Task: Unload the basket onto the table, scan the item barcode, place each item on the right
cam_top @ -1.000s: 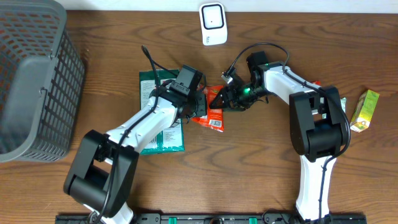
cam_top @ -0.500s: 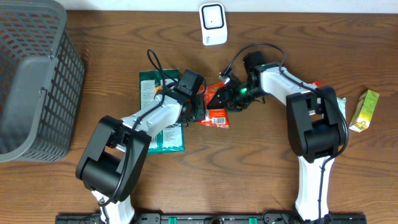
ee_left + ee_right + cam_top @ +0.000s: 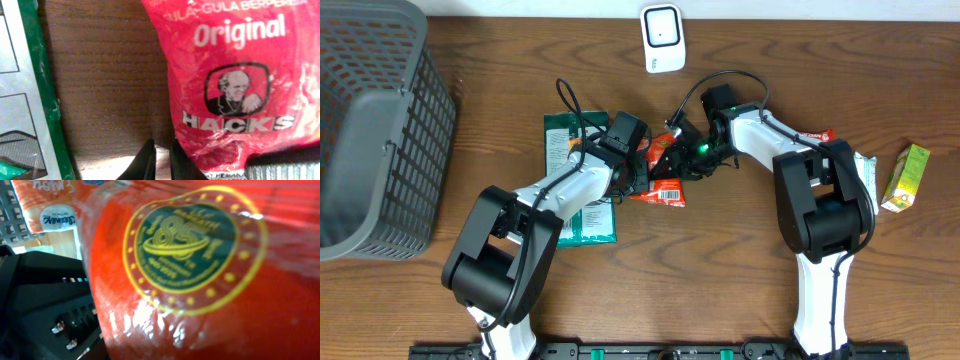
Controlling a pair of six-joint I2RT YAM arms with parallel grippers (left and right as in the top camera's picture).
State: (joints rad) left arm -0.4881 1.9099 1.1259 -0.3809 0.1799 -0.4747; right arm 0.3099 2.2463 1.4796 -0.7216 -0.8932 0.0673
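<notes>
A red Hacks candy packet lies between my two grippers, its white barcode label facing up at its near end. My left gripper is shut at the packet's left edge. In the left wrist view its fingertips stand almost together with only table showing between them, and the packet rests against the right finger. My right gripper is at the packet's right side, near its middle. The packet fills the right wrist view and hides those jaws. The white scanner stands at the back edge.
A green packet lies under my left arm. A grey mesh basket fills the far left. A green juice box and more packets lie at the right, beside my right arm.
The right gripper has moved slightly left at the packet's middle and its jaws have narrowed. The packet's far end has shifted toward the back. The left arm's elbow swung inward, then held still.
</notes>
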